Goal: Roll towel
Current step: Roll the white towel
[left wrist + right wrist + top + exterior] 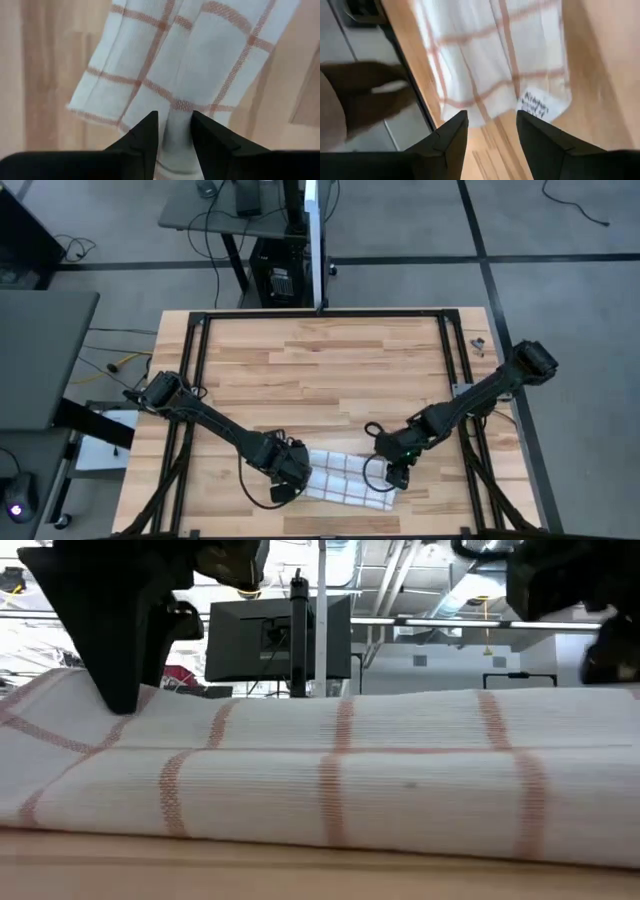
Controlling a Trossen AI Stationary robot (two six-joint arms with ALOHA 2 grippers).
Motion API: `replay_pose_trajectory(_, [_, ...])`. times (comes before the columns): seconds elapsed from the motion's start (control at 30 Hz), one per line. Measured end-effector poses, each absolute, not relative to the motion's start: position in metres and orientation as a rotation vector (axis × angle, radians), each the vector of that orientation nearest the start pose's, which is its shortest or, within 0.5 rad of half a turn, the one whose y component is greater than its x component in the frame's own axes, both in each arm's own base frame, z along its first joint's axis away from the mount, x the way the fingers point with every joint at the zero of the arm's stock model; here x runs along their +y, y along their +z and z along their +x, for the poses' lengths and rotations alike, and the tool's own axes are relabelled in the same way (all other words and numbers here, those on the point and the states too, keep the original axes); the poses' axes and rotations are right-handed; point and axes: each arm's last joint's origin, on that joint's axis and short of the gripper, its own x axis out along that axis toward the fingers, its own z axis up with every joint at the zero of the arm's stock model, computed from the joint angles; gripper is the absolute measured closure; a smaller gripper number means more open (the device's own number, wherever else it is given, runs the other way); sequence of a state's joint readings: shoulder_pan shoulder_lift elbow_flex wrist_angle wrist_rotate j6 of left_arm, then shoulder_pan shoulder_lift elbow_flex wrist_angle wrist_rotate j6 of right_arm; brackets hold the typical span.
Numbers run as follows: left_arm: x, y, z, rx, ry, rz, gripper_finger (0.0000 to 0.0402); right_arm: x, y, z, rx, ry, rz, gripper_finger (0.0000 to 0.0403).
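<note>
The white towel [345, 478] with reddish-brown grid lines lies folded into a long, thick band near the table's near edge; it fills the low view [380, 780]. My left gripper [288, 485] is at the band's left end, shut on cloth [175, 140]. My right gripper [397, 477] is open over the band's right end, where a small printed label [535, 104] shows; bare wood shows between its fingers [492, 135]. My left gripper pinches a raised ridge of the towel [176, 127] at the band's left end between its two fingers. The fingers come from above, pointing down. How many layers the ridge has, I cannot tell. The rest of the towel lies flat on the table.
Black frame rails [195, 380] run along the table's left, right and far sides. Bare wood [330, 370] lies on the far half. The table's near edge [340, 525] is close to the towel. A monitor [275, 635] stands beyond the table.
</note>
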State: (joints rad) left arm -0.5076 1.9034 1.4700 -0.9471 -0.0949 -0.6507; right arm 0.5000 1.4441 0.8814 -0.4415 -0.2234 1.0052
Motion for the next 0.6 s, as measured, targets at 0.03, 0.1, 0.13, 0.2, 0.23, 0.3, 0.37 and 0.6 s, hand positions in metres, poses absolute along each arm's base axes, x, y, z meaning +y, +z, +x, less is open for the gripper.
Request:
replay_pose_trajectory(0.03, [-0.179,0.213,0.328,1.341,0.085,-0.124,0.0308,0.139,0.210,0.240,1.189,0.095,0.731,0.0246])
replay_pose_trajectory(0.1, [-0.181,0.219,0.331,1.322,0.049,-0.098,0.0308,0.143,0.219,0.241,1.084,0.114,0.723,0.0249])
replay_pose_trajectory(0.13, [-0.182,0.222,0.332,1.313,0.034,-0.091,0.0308,0.145,0.223,0.241,1.034,0.119,0.718,0.0251])
replay_pose_trajectory(0.2, [-0.184,0.228,0.334,1.302,-0.007,-0.085,0.0308,0.151,0.230,0.244,0.932,0.145,0.718,0.0253])
replay_pose_trajectory(0.23, [-0.185,0.232,0.335,1.300,-0.027,-0.088,0.0308,0.156,0.233,0.245,0.878,0.166,0.723,0.0254])
replay_pose_trajectory(0.3, [-0.187,0.237,0.336,1.311,-0.091,-0.117,0.0308,0.166,0.236,0.250,0.785,0.215,0.730,0.0256])
replay_pose_trajectory(0.37, [-0.190,0.241,0.337,1.323,-0.184,-0.174,0.0308,0.179,0.233,0.256,0.736,0.266,0.747,0.0258])
replay_pose_trajectory(0.6, [-0.197,0.226,0.330,1.361,-0.255,-0.192,0.0309,0.203,0.176,0.272,0.874,0.261,0.753,0.0275])
